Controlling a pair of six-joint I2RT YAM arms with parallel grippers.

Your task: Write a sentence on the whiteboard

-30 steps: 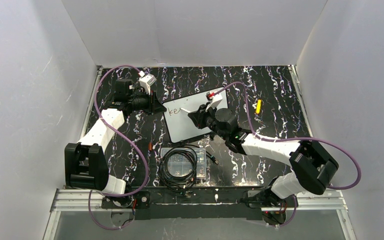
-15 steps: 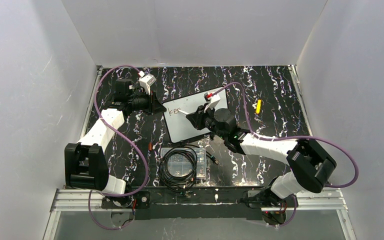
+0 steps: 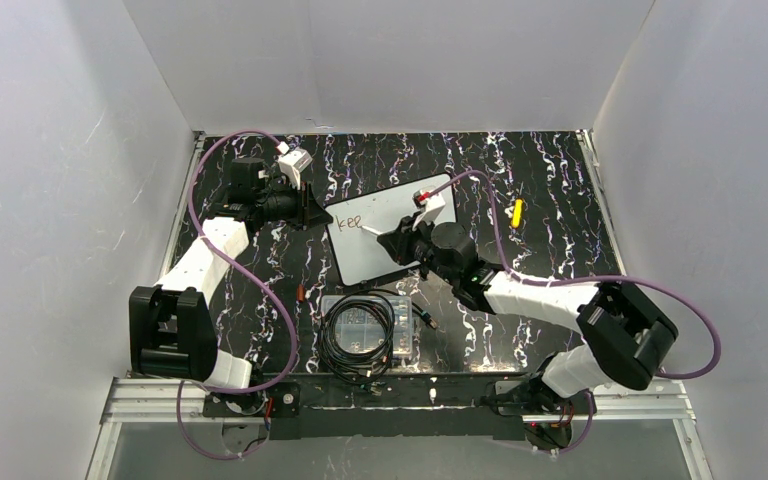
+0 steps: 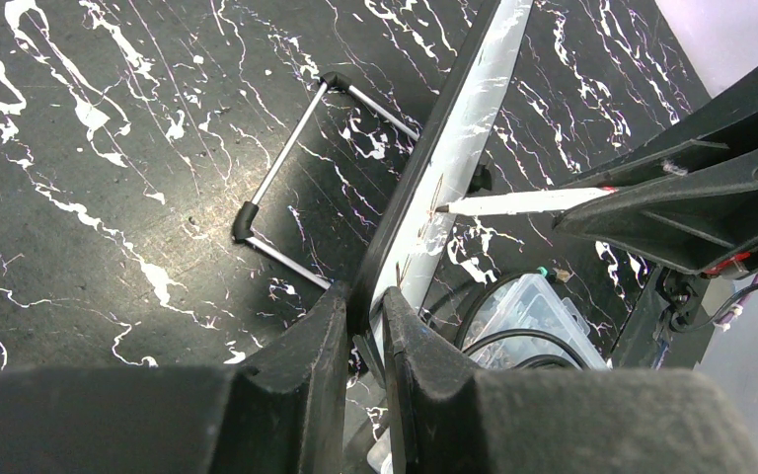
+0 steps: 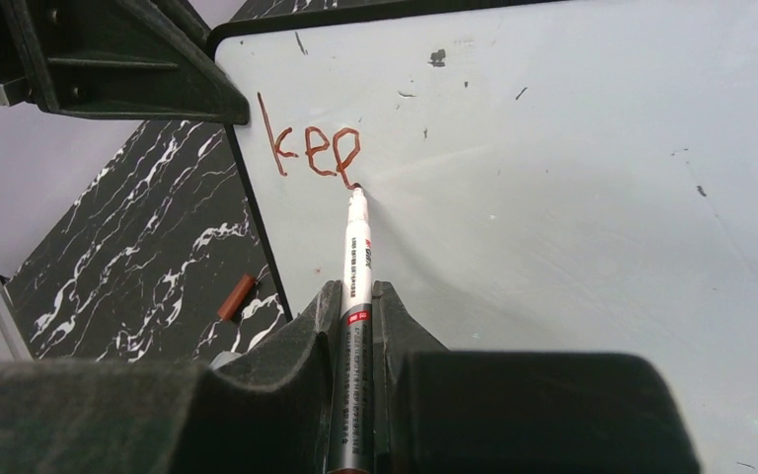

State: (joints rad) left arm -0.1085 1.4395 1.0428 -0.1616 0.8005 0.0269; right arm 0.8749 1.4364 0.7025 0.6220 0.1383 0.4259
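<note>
The whiteboard (image 3: 372, 258) stands tilted at the table's middle, seen face-on in the right wrist view (image 5: 572, 197) and edge-on in the left wrist view (image 4: 459, 148). The sentence (image 5: 311, 153) reads "kee" in reddish-brown at the board's upper left; it also shows in the top view (image 3: 351, 219). My left gripper (image 3: 312, 212) (image 4: 365, 301) is shut on the board's left rim. My right gripper (image 3: 397, 240) (image 5: 355, 291) is shut on a white marker (image 5: 357, 247), whose tip touches the board at the bottom of the third letter.
A clear plastic box with coiled black cable (image 3: 363, 328) lies in front of the board. A small brown cap (image 3: 301, 293) (image 5: 236, 296) lies left of it. A yellow object (image 3: 517, 213) lies at the right. The board's wire stand (image 4: 286, 168) rests behind it.
The writing grew from "ke" to "kee". My right gripper shifted slightly right and nearer with the marker. The left arm and board stayed still.
</note>
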